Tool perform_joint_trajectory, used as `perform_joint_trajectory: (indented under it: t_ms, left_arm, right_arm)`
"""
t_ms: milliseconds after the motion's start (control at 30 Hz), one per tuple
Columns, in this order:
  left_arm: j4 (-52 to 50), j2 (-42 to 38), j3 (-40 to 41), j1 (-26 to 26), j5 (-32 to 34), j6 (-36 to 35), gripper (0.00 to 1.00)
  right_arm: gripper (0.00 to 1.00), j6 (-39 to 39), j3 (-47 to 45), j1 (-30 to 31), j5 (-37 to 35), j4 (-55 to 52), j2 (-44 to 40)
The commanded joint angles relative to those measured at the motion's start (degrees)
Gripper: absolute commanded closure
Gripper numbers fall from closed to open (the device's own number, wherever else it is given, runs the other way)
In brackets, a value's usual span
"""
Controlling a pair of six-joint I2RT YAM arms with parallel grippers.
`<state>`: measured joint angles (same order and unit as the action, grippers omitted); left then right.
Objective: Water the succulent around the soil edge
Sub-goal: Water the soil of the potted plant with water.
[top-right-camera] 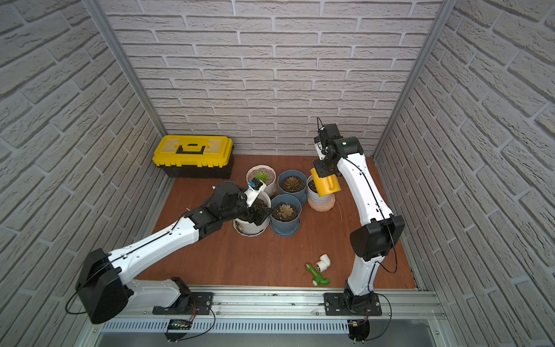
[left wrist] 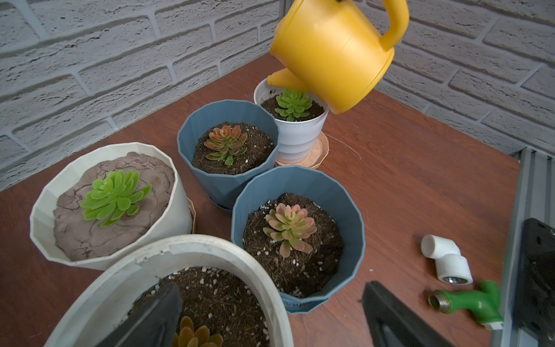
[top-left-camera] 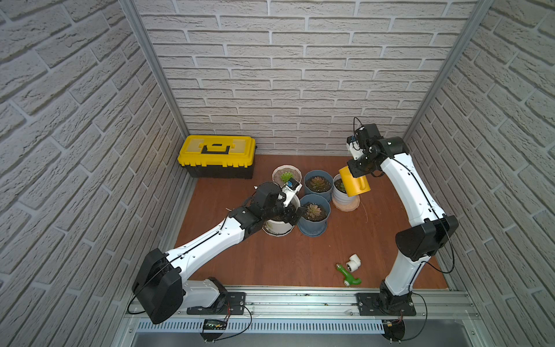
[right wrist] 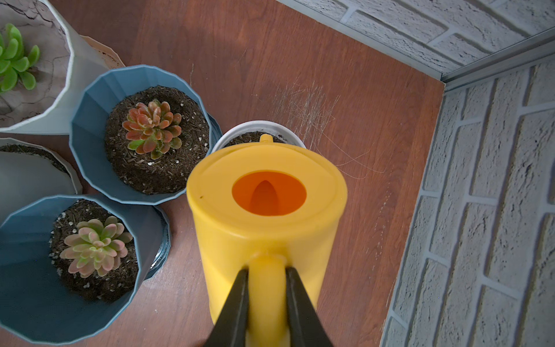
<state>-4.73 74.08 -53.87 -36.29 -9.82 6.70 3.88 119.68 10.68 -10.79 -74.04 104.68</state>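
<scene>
Raised right fingers pinch tilted watering can; low left fingers spread astride pot.

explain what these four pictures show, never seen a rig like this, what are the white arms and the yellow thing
These are two robot arms, a left arm and a right arm, mounted along one edge of a brown table. Two pictures look down on the whole scene from overhead, nearly the same view. The other two come from a camera on each wrist, looking past that arm's fingers. On the table stand five succulent pots, a yellow toolbox, a white pipe elbow and a green pipe fitting. The right gripper has its fingers shut on the handle of a yellow watering can, tipped with its spout over the small white pot on a saucer. The left gripper is open and holds nothing, at the wide white pot.
</scene>
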Motion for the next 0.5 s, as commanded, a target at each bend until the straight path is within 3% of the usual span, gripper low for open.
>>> perform_joint_trajectory:
  t_ms: [0,467]
  left_arm:
    - [2.4,-0.1,1.0,-0.3,-0.1,0.3,0.01]
    - [2.4,-0.1,1.0,-0.3,-0.2,0.3,0.01]
  right_arm:
    - [0.97,-0.1,1.2,-0.6,-1.3,0.7,-1.2]
    - [0.97,-0.1,-0.8,-2.8,-1.5,1.1,-2.3]
